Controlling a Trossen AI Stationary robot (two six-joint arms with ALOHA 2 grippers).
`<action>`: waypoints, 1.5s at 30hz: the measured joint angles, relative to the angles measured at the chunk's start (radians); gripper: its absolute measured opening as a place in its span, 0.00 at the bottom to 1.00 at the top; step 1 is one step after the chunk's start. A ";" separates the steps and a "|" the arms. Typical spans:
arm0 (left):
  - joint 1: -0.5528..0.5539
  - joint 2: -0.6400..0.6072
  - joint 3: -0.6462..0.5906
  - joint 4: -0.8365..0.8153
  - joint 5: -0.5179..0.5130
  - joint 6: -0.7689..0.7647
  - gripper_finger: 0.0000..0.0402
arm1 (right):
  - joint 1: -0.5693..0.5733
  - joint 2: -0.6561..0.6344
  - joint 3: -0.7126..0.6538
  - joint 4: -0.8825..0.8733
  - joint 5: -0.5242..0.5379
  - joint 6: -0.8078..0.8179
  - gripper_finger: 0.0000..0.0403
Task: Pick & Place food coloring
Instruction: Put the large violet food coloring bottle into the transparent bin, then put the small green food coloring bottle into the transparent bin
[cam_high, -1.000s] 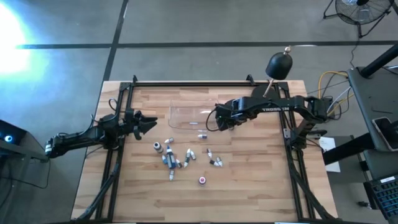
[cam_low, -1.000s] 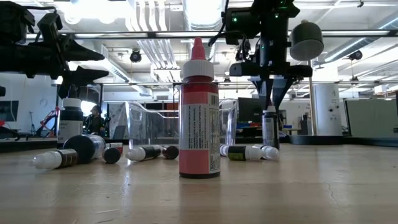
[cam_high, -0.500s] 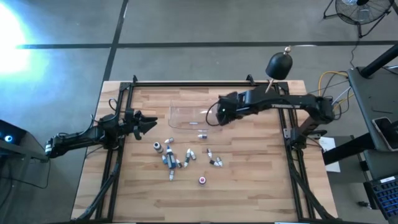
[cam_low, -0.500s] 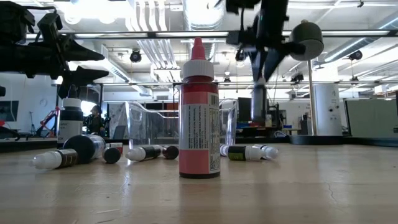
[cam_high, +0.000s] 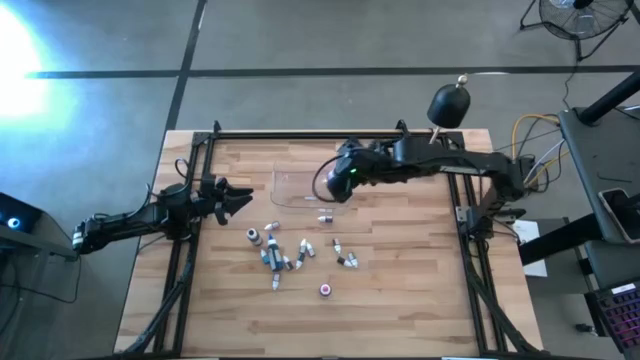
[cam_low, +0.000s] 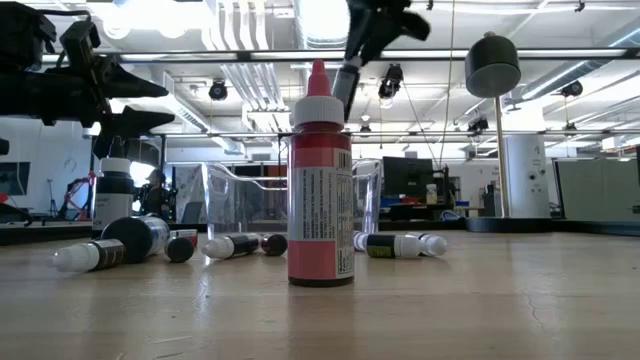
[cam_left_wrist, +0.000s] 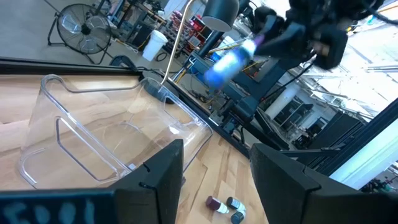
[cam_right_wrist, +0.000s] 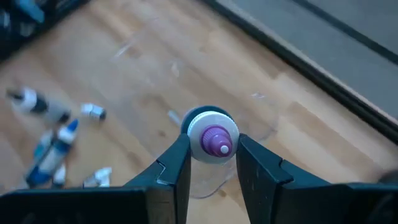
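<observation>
Above the clear tray (cam_high: 300, 187), right gripper (cam_right_wrist: 213, 163) clamps 1 dropper bottle (cam_right_wrist: 212, 134); left gripper (cam_high: 240, 196) open.

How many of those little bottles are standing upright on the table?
2: a red bottle nearest the low camera, and a dark bottle farther back on the left. More may be hidden.

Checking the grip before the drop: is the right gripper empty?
No: the right gripper is shut on a food coloring bottle, capped tip showing between its fingers.
</observation>
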 joint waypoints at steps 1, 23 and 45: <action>0.000 0.000 0.000 0.000 0.000 0.000 0.40 | 0.002 0.023 0.006 -0.005 -0.023 -0.017 0.24; 0.000 0.001 0.000 0.000 0.000 0.000 0.40 | 0.008 0.311 0.004 -0.043 -0.096 0.021 0.25; 0.000 0.001 0.000 0.000 0.000 0.000 0.40 | 0.014 0.232 -0.035 -0.088 -0.023 0.067 0.48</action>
